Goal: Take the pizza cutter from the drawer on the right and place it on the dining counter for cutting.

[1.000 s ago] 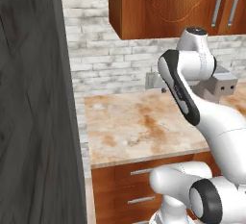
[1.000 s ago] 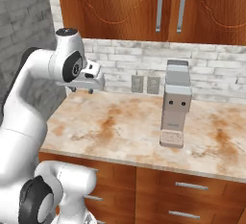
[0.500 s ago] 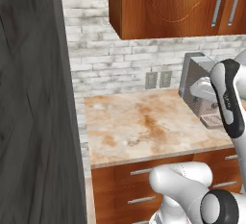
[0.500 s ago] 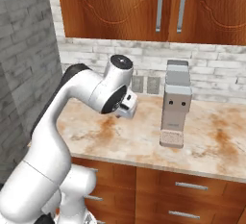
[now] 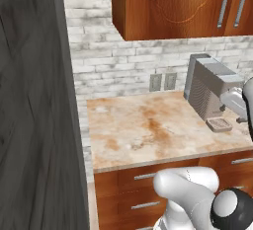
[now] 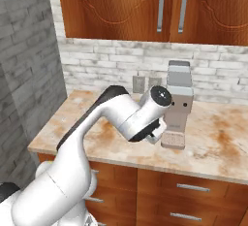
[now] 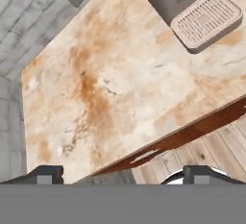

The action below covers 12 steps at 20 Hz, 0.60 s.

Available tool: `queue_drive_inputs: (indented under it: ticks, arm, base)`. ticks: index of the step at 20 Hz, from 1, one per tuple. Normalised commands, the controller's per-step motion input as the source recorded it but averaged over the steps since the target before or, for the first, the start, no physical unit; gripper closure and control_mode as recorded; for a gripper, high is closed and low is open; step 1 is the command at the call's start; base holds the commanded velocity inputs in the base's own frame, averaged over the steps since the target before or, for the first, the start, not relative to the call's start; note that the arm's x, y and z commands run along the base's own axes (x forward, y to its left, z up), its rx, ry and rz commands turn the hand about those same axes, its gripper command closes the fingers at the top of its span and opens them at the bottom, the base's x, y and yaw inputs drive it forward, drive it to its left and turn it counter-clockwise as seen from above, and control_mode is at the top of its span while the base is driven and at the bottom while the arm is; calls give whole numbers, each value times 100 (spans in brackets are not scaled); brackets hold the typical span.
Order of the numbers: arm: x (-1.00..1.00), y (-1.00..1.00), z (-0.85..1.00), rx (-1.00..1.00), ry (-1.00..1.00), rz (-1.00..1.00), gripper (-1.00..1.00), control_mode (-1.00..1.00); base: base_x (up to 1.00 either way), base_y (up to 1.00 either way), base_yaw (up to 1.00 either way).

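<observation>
the open, empty hand point(image 7: 122, 172) hovers over the marbled worktop point(image 7: 120, 88) by the coffee machine point(image 6: 178, 104). no pizza cutter or open drawer is visible; closed drawer fronts point(image 6: 193, 188) sit below.

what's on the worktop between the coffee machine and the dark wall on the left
Nothing stands there: in the left base view the marbled worktop lies bare from the coffee machine across to the dark wall.
</observation>
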Motion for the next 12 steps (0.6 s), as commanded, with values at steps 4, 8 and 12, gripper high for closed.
queue_drive_inputs:
  ticks: [4, 8, 12]
  arm:
    - [0, -60, -45, 23, -1, -30, -100, -100]
    - [-3, -48, -51, 21, -5, -32, -100, -100]
    - [-3, -44, -54, 19, -7, -27, -100, -100]
  base:
    - [0, 0, 0]
    - [0, 0, 0]
    - [0, 0, 0]
